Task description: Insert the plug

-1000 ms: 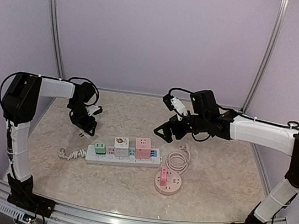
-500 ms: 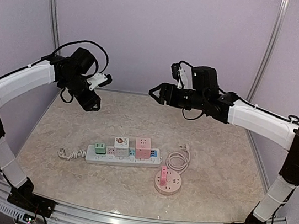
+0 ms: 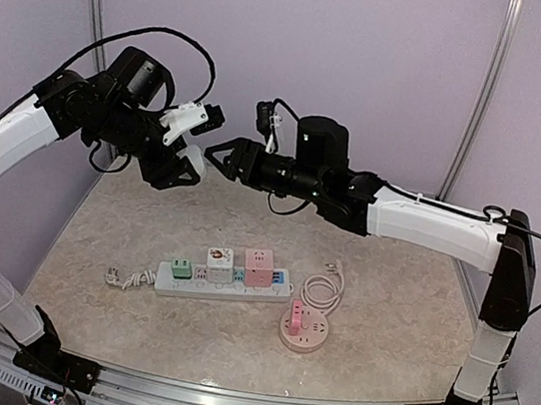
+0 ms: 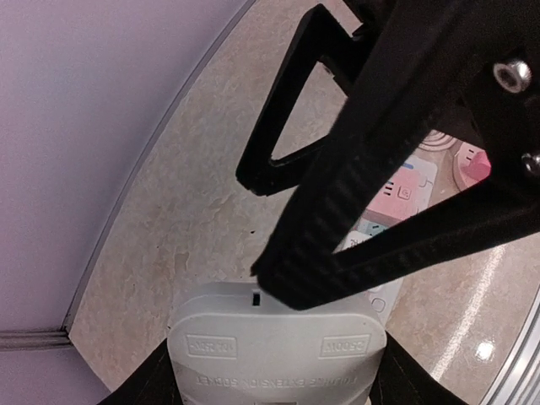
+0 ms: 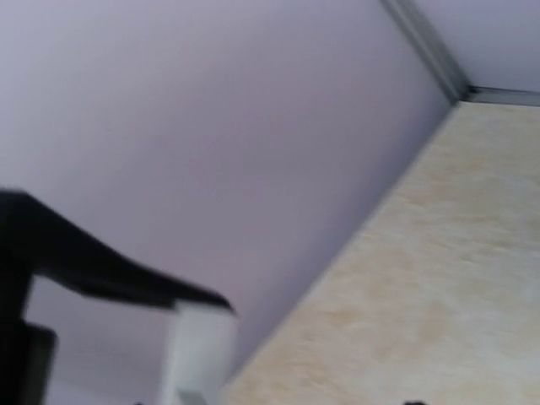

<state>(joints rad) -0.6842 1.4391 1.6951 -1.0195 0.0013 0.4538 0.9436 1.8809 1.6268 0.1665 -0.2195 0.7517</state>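
Both arms raised above the back of the table [image 3: 389, 325], wrists facing each other. Left gripper [image 3: 181, 164] is closed around a white plug [image 4: 278, 342]: the body sits between its two fingers, held in the air well above the table. Right gripper [image 3: 215, 160] is spread wide, its black fingers [image 4: 337, 228] right at the plug; in the left wrist view one finger overlaps the plug's top edge, contact not certain. Right wrist view blurred, shows one dark finger and a white block only. On the table below: white power strip [image 3: 223, 287] carrying green, white and pink cubes, and just beside it a round pink socket [image 3: 304, 328] with coiled white cord [image 3: 321, 291].
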